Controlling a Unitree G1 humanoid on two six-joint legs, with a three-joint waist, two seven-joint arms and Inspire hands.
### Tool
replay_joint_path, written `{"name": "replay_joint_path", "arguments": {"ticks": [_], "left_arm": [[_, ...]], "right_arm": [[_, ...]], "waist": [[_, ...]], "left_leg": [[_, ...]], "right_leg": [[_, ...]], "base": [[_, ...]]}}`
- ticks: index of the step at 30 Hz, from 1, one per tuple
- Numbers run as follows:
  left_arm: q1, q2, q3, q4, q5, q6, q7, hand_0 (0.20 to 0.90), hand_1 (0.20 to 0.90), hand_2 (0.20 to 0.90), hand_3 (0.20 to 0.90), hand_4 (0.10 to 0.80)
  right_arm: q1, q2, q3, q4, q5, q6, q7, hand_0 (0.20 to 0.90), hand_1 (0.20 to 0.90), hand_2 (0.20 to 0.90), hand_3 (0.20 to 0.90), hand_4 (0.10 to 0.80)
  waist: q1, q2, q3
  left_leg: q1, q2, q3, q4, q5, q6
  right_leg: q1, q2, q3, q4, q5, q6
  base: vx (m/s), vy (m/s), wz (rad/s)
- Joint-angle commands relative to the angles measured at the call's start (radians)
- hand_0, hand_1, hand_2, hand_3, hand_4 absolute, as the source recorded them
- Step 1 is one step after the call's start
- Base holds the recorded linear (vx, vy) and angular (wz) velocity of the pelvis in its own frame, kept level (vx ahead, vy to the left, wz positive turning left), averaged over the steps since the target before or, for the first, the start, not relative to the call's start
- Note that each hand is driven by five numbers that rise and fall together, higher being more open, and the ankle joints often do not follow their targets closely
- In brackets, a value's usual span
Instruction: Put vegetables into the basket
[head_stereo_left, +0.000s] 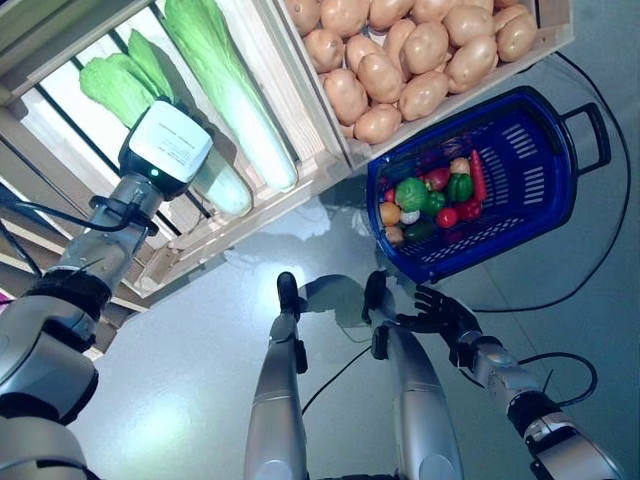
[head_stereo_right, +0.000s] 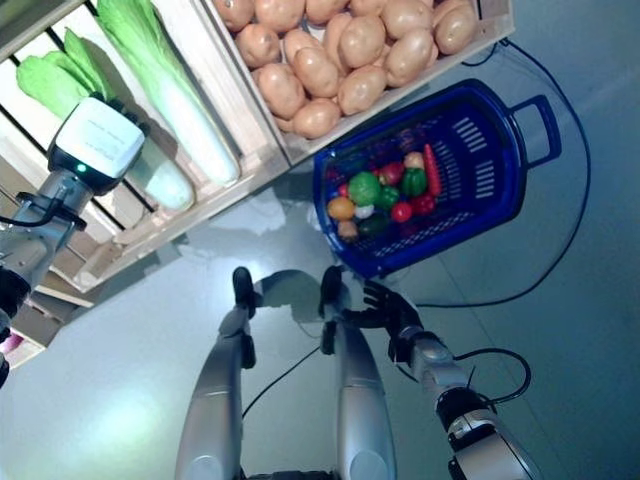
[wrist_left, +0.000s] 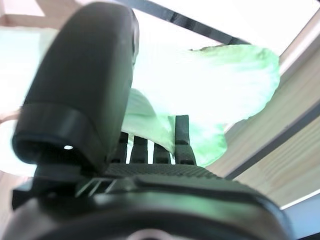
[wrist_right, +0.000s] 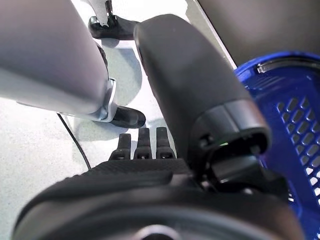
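Your left hand (wrist_left: 150, 150) reached into the slatted wooden crate (head_stereo_left: 300, 160), fingers straight against a pale green cabbage (head_stereo_left: 225, 185), no grip | right hand (head_stereo_left: 440, 312) idle, relaxed open beside the blue plastic basket (head_stereo_left: 540, 180).

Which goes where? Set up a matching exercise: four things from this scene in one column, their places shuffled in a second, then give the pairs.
Things:
1. brown potatoes
2. long green-and-white cabbages
3. small mixed vegetables
4. dark right hand

Places:
A. inside the blue plastic basket
B. low over the grey floor, beside the basket
C. in the slatted wooden crate, by the dark left hand
D. heaped in the neighbouring wooden crate

Pairs: 1-D, 2-C, 3-A, 4-B
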Motion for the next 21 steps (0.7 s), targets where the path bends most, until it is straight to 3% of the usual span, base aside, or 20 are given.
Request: {"name": "replay_joint_path", "arguments": {"ticks": [1, 8, 13, 21], "left_arm": [[-0.128, 0.064, 0.114, 0.026, -0.039, 0.117, 0.028, 0.300, 0.300, 0.300, 0.300, 0.400], [-0.081, 0.056, 0.189, 0.062, -0.225, 0.178, 0.123, 0.300, 0.300, 0.300, 0.300, 0.400], [0.008, 0.055, 0.308, 0.032, -0.293, 0.119, 0.265, 0.300, 0.300, 0.300, 0.300, 0.400], [0.103, 0.063, 0.399, -0.106, -0.372, 0.015, 0.309, 0.300, 0.300, 0.300, 0.300, 0.400]], "right_arm": [[0.068, -0.064, -0.035, -0.078, 0.061, -0.056, -0.044, 0.900, 0.900, 0.900, 0.900, 0.800], [0.085, -0.057, -0.037, -0.082, 0.063, -0.070, -0.053, 0.900, 0.900, 0.900, 0.900, 0.800], [0.116, -0.050, -0.042, -0.100, 0.068, -0.083, -0.059, 0.900, 0.900, 0.900, 0.900, 0.800], [0.144, -0.038, -0.051, -0.119, 0.075, -0.083, -0.062, 0.900, 0.900, 0.900, 0.900, 0.800]], "waist": [[-0.019, 0.007, 0.000], [-0.014, 0.005, 0.000], [-0.003, 0.005, 0.000], [0.016, 0.006, 0.000]], "left_leg": [[-0.053, 0.006, 0.017, 0.115, -0.042, -0.040], [-0.038, 0.006, 0.015, 0.112, -0.042, -0.041], [0.002, 0.003, 0.014, 0.087, -0.037, -0.043], [0.098, -0.004, 0.013, 0.031, -0.029, -0.045]], "right_leg": [[0.107, -0.019, 0.020, -0.060, -0.002, 0.059], [0.127, -0.017, 0.019, -0.071, -0.003, 0.055], [0.174, -0.013, 0.009, -0.105, 0.000, 0.053], [0.276, -0.011, -0.012, -0.167, 0.007, 0.054]], "base": [[0.000, 0.000, 0.00], [0.002, -0.004, 0.00], [0.031, -0.038, -0.01], [0.052, -0.034, 0.01]]}}
